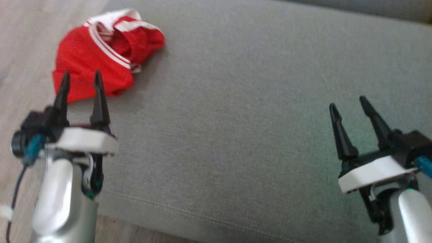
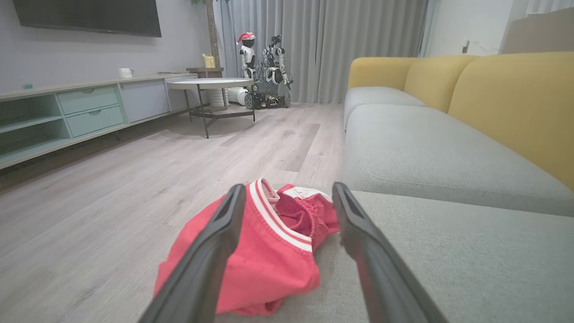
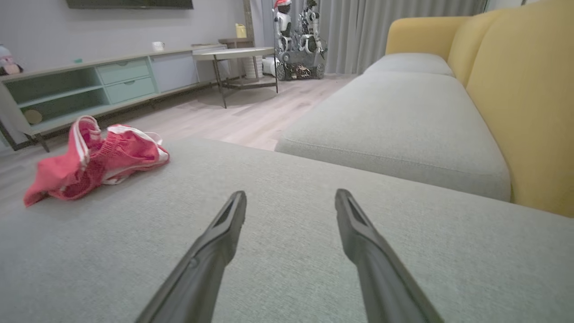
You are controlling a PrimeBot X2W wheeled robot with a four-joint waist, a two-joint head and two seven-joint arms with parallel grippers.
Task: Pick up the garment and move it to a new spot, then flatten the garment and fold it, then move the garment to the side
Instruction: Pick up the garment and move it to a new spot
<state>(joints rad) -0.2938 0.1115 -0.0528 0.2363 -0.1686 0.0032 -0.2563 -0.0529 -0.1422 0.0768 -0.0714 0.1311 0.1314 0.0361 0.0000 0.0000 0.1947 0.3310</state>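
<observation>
garment (image 1: 98,57): red shorts-like piece with a white striped band, crumpled in a heap, not flattened, not folded
garment place: far left corner of the grey seat cushion (image 1: 253,118), right at its left edge; the left part seems to reach past the edge toward the floor (image 1: 20,40)
garment detail: waistband opening faces up and right, white lining shows at the far side
left gripper (image 1: 81,74): fingers spread wide, nothing between them
left gripper place: near left, just on the near side of the garment, fingers pointing at it; in the head view the tips overlap the garment's near edge; contact cannot be told
left wrist view: both dark fingers frame the striped band, garment lies between and below them
right gripper (image 1: 347,102): fingers spread wide, holding nothing
right gripper place: near right, over bare cushion, well apart from the garment
right wrist view: garment sits far left of the fingers, only grey fabric under the tips
cushion: plain grey, a seam runs along its near edge
sofa back (image 2: 515,107): yellow, on the right, behind a second grey seat
floor: pale wood planks, left of the cushion
round table (image 2: 210,84): far, on dark legs
low cabinet (image 2: 89,107): pale green drawers, along the far left wall
other robot (image 2: 269,67): far, parked by the grey curtain (image 2: 358,45), a red hat on a figure beside it
</observation>
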